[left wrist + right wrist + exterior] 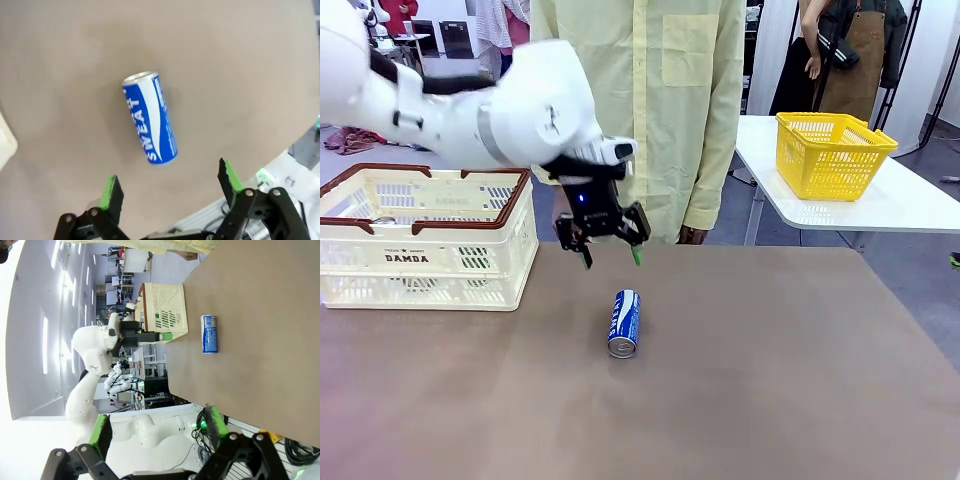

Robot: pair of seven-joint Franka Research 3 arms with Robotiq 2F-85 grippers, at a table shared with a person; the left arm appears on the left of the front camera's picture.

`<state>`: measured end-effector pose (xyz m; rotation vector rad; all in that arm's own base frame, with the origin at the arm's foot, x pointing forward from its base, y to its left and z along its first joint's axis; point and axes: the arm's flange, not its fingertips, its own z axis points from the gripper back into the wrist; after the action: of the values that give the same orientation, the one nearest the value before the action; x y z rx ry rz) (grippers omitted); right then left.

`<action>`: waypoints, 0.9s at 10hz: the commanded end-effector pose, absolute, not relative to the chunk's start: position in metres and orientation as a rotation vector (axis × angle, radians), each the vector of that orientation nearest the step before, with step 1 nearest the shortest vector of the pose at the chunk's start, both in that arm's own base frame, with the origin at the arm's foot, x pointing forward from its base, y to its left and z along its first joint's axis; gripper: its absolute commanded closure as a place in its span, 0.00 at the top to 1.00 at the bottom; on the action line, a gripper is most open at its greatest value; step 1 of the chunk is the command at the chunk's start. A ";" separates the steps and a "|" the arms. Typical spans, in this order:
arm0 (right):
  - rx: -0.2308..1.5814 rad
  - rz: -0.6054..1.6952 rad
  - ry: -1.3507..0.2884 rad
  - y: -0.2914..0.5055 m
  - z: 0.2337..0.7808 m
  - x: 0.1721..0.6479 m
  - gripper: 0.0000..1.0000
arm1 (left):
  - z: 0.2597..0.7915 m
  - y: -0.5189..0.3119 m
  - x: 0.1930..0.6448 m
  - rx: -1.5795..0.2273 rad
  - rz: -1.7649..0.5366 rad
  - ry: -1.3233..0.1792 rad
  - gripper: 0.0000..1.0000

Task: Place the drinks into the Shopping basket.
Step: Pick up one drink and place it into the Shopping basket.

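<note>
One of the drinks, a blue can (624, 323) with white lettering, lies on its side on the brown table, silver top toward the robot's side. My left gripper (610, 250) hangs open in the air high above the table, holding nothing. In the left wrist view the can (150, 117) lies ahead of the spread green-padded fingers (112, 187), apart from them. The cream-white Shopping basket (420, 262) marked DAMDA stands at the table's left. My right gripper (157, 427) is open and empty, well away from the can (209, 334) and the basket (165, 310).
A person in a pale yellow shirt (650, 100) stands at the far edge, just behind my left gripper. A smaller yellow basket (832, 150) sits on a separate white table at the back right. Bare brown tabletop (800, 380) surrounds the can.
</note>
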<state>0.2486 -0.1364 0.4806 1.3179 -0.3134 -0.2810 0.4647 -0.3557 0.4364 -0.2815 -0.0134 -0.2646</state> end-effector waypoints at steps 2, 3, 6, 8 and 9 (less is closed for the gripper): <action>1.337 -0.292 -0.316 -0.135 0.485 0.250 1.00 | 0.393 -0.372 0.452 -0.189 -0.290 -0.080 1.00; 1.337 -0.292 -0.316 -0.135 0.485 0.250 1.00 | 0.392 -0.374 0.458 -0.131 -0.268 -0.078 1.00; 1.337 -0.292 -0.316 -0.135 0.485 0.250 1.00 | 0.388 -0.374 0.453 -0.200 -0.313 -0.057 1.00; 1.337 -0.292 -0.316 -0.135 0.485 0.250 1.00 | 0.388 -0.374 0.453 -0.200 -0.313 -0.057 1.00; 1.337 -0.292 -0.316 -0.135 0.485 0.250 1.00 | 0.388 -0.374 0.453 -0.200 -0.313 -0.057 1.00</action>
<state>0.2486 -0.1364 0.4806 1.3179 -0.3133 -0.2809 0.4541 -0.3770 0.3882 -0.1758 -0.0564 -0.2995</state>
